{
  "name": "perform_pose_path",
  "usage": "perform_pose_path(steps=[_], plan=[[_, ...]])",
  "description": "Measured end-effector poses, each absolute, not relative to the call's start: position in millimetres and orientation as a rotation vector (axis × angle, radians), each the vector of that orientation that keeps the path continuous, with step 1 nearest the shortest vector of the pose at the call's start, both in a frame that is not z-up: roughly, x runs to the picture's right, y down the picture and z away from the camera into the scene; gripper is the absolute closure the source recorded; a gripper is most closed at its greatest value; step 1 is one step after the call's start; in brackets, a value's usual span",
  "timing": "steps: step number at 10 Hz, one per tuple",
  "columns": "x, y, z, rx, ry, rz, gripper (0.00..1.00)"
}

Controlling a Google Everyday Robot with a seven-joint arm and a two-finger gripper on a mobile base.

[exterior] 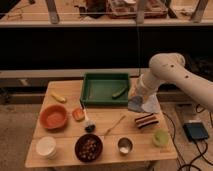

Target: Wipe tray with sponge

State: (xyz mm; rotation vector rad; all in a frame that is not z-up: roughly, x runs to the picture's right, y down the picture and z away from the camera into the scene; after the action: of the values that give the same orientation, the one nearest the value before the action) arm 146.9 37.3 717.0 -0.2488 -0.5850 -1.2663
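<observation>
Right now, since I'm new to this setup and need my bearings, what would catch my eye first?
The white arm reaching in from the right, its end effector shut on the slate-blue sponge. It hangs just right of the dark green tray, which sits at the back middle of the table. On the left, the orange bowl stands out.
</observation>
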Motion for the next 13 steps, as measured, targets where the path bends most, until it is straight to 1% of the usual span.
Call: perform_pose_path(steps=[2, 3, 7, 9, 13], plan=[[128, 25, 733, -0.300, -0.528, -1.295, 0.85], [125, 7, 752, -0.312, -0.486, -1.294, 0.85], [106, -45, 810, -0.301, -0.454, -1.239, 0.85], [91, -64, 836, -0.262, -0.497, -1.164, 0.85], [33, -60, 867, -0.231, -0.551, -1.128, 0.85]])
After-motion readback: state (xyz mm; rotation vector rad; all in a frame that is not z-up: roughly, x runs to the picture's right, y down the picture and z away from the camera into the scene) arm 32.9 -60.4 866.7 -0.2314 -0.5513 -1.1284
